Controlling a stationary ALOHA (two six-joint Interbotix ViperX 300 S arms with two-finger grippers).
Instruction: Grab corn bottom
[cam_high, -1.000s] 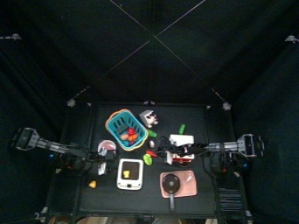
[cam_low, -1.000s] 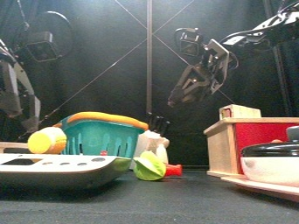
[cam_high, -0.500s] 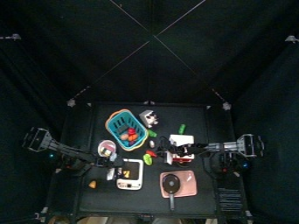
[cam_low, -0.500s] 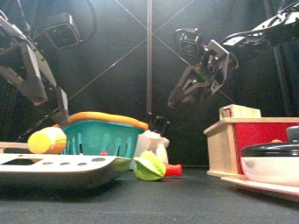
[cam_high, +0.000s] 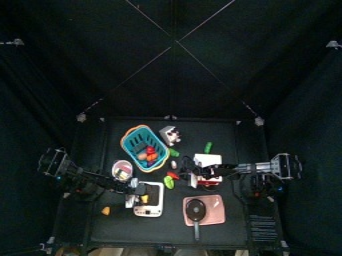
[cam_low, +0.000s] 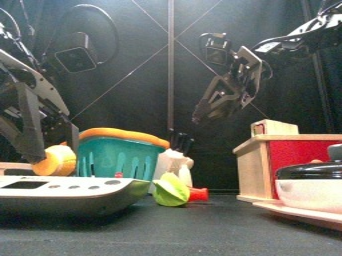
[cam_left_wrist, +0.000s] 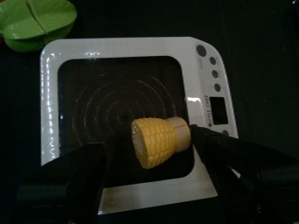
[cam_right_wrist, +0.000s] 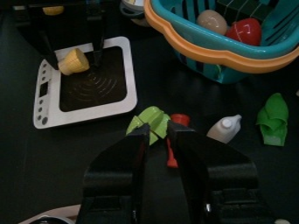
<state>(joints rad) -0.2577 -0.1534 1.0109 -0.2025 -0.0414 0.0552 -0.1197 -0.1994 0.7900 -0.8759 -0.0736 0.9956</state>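
Corn bottom (cam_left_wrist: 160, 142): lying on the white scale (cam_left_wrist: 66, 105), now flanked by the newly lowered left gripper (cam_left_wrist: 156, 156), jaws apart, apparently untouching, grasp pending; right gripper (cam_right_wrist: 163, 140) parked beyond the scale, seemingly near-closed.

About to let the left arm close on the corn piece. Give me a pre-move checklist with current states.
1. Corn piece sits between the left pincer jaws: ok, one jaw on each side in the left wrist view.
2. Left jaws open enough to clear it: ok, though the jaw by the cut end looks very close; contact cannot tell.
3. Corn is resting on the white scale: ok, the front view shows it sitting there.
4. Nothing else between the jaws: ok, only the scale's dark plate shows.
5. Right pincer out of the way: ok, it hangs to the right of the green leaf piece, apart from the scale.
6. Teal basket clear of the left arm: ok.
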